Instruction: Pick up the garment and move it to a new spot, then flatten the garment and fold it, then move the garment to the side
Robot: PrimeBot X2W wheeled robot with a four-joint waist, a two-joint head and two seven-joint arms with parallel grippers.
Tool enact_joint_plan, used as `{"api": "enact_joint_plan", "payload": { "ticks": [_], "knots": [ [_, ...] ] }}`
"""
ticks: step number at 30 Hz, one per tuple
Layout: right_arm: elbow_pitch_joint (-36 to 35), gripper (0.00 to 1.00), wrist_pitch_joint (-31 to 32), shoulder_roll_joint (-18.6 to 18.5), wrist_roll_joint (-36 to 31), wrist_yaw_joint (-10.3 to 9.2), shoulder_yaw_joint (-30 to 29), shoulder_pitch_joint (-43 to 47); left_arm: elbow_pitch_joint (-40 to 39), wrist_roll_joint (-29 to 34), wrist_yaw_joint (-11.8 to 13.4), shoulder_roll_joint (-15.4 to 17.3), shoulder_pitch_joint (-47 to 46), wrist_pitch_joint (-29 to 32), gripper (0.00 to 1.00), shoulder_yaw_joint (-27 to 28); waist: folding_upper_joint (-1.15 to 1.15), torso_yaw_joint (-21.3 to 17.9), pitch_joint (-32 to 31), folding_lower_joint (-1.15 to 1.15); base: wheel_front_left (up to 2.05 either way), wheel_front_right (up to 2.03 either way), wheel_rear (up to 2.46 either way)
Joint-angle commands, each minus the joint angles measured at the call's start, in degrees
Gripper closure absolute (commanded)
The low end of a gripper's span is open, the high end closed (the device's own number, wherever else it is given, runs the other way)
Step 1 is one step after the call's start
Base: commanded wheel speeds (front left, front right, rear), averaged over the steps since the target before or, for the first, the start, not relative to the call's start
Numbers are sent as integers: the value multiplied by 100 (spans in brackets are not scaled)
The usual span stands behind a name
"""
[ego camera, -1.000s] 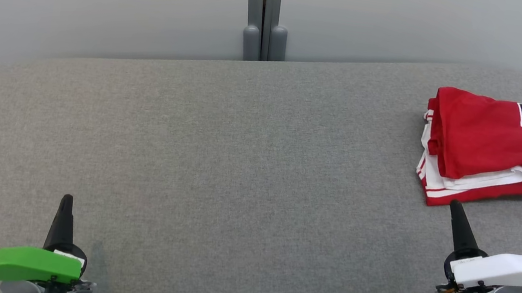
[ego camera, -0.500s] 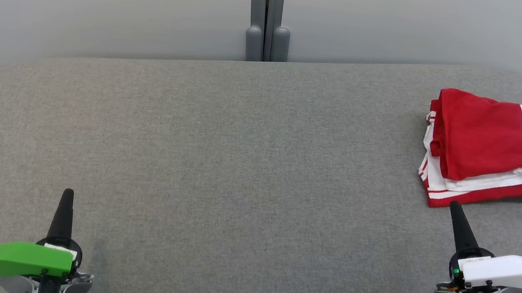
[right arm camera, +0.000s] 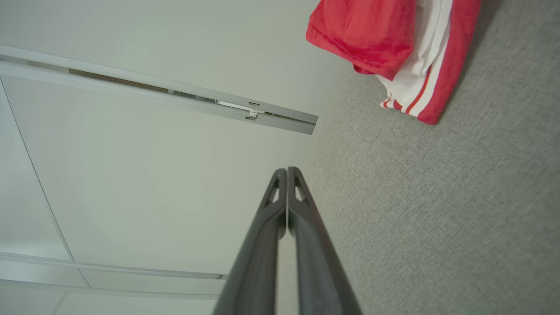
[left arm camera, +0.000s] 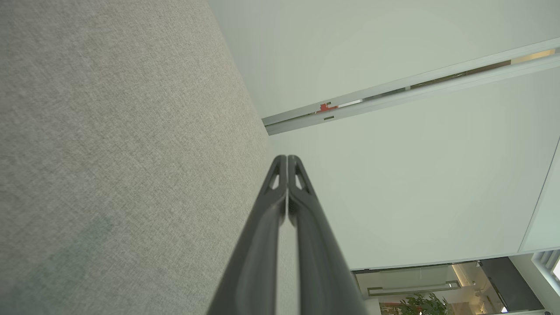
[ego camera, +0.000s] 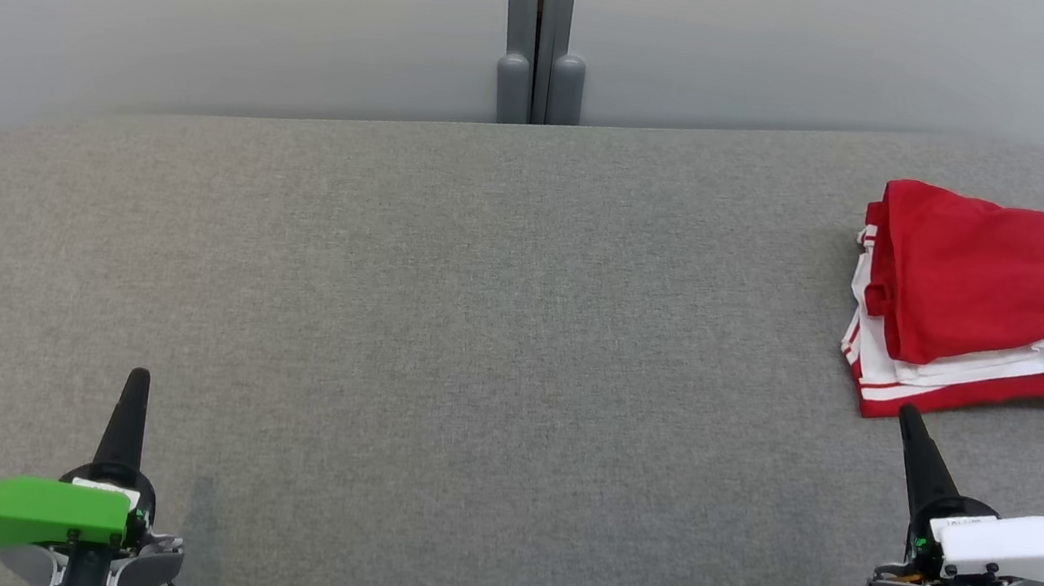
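Duly we logged red garment point(ego camera: 996, 295), grey surface point(ego camera: 477, 327) beneath it, right gripper point(ego camera: 907, 414) near it, left gripper point(ego camera: 138, 377) well apart, both pinched closed.

Folded garment point(ego camera: 995, 300) on table point(ego camera: 477, 327), far right.

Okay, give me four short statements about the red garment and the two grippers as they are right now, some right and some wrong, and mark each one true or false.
1. The red garment lies folded near the right end of the grey surface. True.
2. The right gripper is holding the garment. False: it is shut on nothing, with its tip just short of the garment's near edge.
3. The left gripper is shut, far from the garment. True.
4. The garment is plain blue. False: it is red with white stripes and a dark print.
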Motion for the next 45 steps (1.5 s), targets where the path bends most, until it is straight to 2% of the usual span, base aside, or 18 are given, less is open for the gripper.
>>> {"api": "enact_joint_plan", "payload": {
  "ticks": [1, 36, 45],
  "knots": [
    [-56, 100, 42, 1, 130, 3, -48, 9, -54, -149, -31, 50, -133, 32, 100, 35, 0, 4, -1, 0, 0, 0, 0],
    [-103, 100, 427, 216, 1392, 2, -322, 71, -105, -1585, -79, 60, -225, 412, 100, 96, 0, 99, -23, 0, 0, 0, 0],
    [-103, 100, 441, 219, 1422, 2, -328, 74, -105, -1609, -83, 61, -216, 434, 100, 97, 0, 103, -24, 0, 0, 0, 0]
  ]
}}
